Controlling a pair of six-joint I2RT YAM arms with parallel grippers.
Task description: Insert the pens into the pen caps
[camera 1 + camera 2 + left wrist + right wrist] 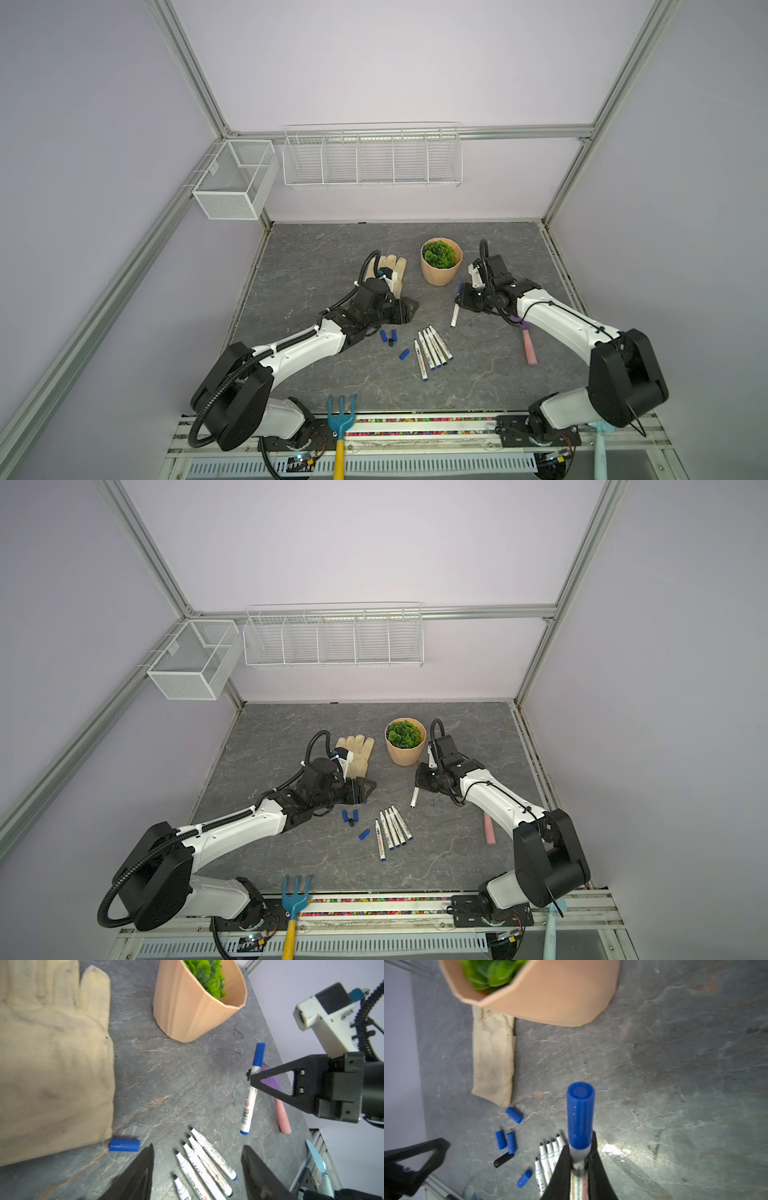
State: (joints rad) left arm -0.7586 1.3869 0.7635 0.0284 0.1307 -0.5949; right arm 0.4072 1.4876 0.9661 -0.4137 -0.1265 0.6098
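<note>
Right of centre, the right claw (251, 1079) clamps a capped pen (247, 1107) by its barrel. The left claw (409, 311) gapes empty, presumably free for another cap (124, 1145).

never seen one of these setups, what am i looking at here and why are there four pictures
This is a robot with two arms working over a grey table. Two pictures come from a paired camera overhead that sees the whole scene. The other two come from a small camera on each arm's wrist, looking along its pincers.

On the table lie five uncapped pens side by side, four loose blue caps, a black cap, a work glove, a potted plant and a pink-handled tool. A garden fork lies at the front edge.

The right gripper is shut on a pen that already wears a blue cap. The left gripper is open and holds nothing.
</note>
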